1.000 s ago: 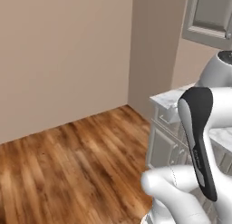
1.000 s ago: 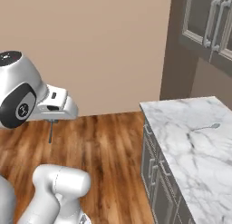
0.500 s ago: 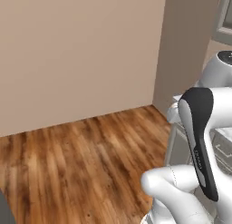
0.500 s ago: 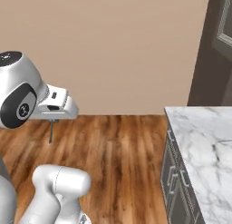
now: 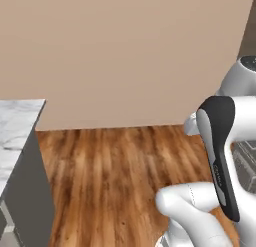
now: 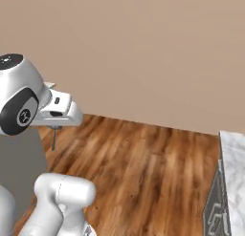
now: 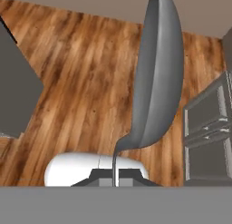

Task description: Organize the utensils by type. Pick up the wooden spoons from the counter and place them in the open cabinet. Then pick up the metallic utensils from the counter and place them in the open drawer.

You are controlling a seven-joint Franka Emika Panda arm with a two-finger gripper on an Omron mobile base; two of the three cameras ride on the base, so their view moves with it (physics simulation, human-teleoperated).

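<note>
Hand view: pincer (image 7: 114,175) clamped on thin handle of silver-grey metallic spoon (image 7: 156,78), bowl filling upper centre; wood floor (image 7: 81,82) behind; counter (image 6: 234,173) at right edge of right base view; risk: slim handle twisting or slipping out during travel.

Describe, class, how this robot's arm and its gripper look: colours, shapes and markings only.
The white arm is built of smooth rounded segments, one carrying a long black panel with small pale lettering. A round dark joint cap bears a small light emblem. The boxy white gripper ends in thin dark fingers. No cables are visible.
</note>
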